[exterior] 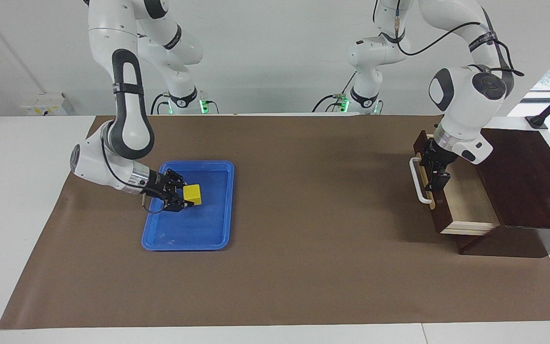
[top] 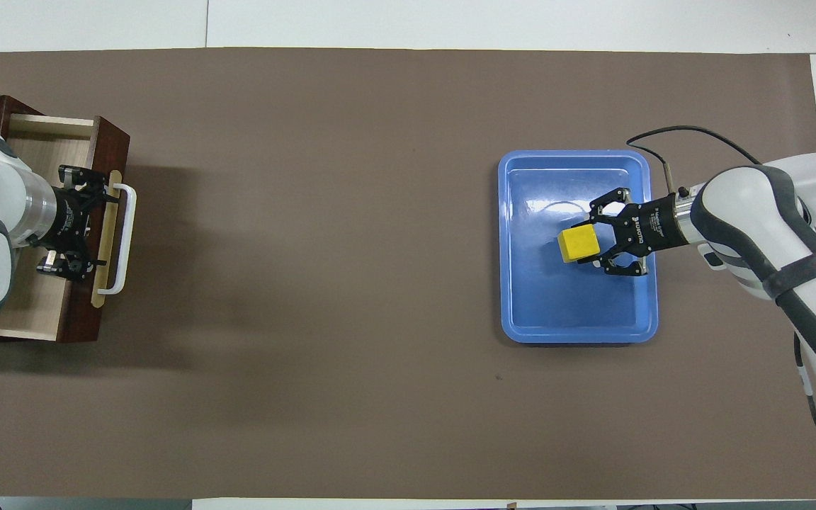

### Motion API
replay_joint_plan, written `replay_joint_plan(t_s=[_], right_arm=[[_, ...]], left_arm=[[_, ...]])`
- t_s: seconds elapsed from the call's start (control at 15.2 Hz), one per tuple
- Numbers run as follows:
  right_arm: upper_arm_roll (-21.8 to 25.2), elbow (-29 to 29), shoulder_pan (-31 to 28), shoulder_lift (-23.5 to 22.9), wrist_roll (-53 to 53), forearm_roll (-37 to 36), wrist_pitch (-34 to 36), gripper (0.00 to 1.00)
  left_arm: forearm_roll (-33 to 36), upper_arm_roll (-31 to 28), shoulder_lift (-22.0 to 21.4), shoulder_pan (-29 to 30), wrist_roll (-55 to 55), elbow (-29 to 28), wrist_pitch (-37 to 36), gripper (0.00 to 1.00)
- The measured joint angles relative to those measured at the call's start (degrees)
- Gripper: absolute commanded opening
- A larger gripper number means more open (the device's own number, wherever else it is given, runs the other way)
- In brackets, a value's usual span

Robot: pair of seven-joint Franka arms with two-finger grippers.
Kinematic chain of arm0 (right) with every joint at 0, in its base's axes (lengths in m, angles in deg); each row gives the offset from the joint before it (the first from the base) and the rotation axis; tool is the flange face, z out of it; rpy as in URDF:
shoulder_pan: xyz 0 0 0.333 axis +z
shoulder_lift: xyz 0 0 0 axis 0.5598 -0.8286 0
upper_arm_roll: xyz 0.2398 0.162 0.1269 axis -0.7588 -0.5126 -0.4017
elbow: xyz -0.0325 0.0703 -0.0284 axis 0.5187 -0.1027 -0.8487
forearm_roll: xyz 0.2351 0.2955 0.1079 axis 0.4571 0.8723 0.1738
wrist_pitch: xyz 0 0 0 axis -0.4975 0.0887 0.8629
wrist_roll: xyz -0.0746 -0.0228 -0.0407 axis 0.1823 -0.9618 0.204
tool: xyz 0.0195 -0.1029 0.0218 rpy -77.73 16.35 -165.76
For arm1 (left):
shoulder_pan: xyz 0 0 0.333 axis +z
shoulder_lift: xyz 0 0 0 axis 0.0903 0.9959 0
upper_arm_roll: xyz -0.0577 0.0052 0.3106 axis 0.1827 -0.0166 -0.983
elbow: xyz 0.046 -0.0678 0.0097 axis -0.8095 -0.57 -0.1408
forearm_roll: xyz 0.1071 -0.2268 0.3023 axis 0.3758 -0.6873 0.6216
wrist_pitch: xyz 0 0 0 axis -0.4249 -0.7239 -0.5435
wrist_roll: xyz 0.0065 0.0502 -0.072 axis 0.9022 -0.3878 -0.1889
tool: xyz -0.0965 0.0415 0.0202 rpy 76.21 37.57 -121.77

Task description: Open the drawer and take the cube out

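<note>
The yellow cube (exterior: 192, 193) (top: 578, 244) sits between the fingers of my right gripper (exterior: 188, 196) (top: 593, 244), which is shut on it low over the middle of the blue tray (exterior: 222, 205) (top: 578, 160). Whether the cube touches the tray floor I cannot tell. The drawer (exterior: 468, 200) (top: 40, 149) stands pulled out of its dark brown box (exterior: 523, 177), its pale inside bare. My left gripper (exterior: 436, 179) (top: 82, 227) hangs open over the drawer, just inside the drawer front, close to the white handle (exterior: 416, 181) (top: 127, 237).
A brown mat (exterior: 313, 215) covers the table between the tray and the drawer. The tray lies toward the right arm's end of the table, the box toward the left arm's end. White table shows around the mat.
</note>
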Motion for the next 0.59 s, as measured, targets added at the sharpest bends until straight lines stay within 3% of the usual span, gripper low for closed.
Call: replay_joint_plan(t_s=[0.59], right_arm=[[0.0,-5.7,-0.9,0.2,-6.9,7.7,-5.7,0.00]], left_arm=[[3.8,-0.3,0.0,8.6,-8.5,0.0,3.2,1.00]])
